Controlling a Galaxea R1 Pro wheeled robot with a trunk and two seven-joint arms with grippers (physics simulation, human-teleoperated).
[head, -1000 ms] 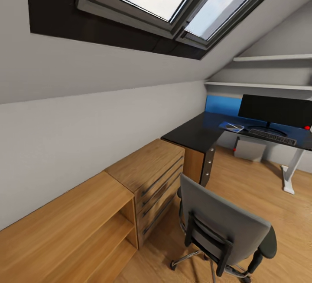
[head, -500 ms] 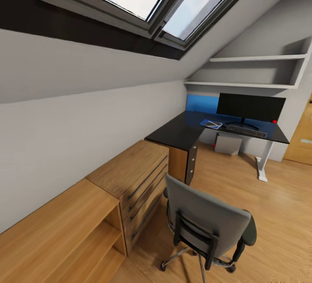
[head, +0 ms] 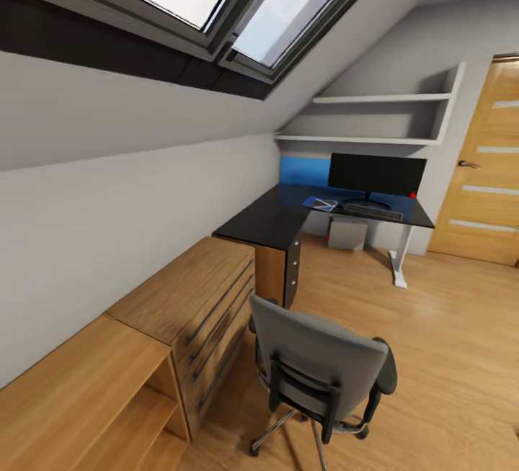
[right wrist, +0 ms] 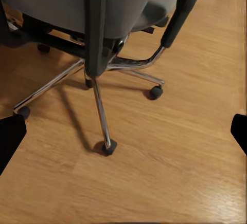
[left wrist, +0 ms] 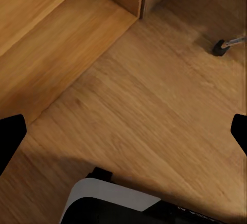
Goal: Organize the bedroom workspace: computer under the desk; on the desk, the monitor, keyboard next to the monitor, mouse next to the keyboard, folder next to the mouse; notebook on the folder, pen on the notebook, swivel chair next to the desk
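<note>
The robot stands in the bedroom, well back from the desk. On the far part of the desk the monitor stands upright. The keyboard lies just in front of it. To the left of the keyboard lies the blue folder, with something small and light on top; it is too small to tell if that is the notebook and pen. I cannot make out the mouse. A grey box, likely the computer, sits on the floor under the desk.

The swivel chair is near the robot, beside the drawer end of the desk, with its back to the camera. Its seat can partly be seen.

So the desk looks almost tidy, and the chair seems to be the job left. It may need a push closer to the desk.

Both grippers hang above the wood floor. The left gripper has its two dark tips far apart and holds nothing. The right gripper is spread wide too, empty, and looks down at the chair's shiny legs and wheels.
</note>
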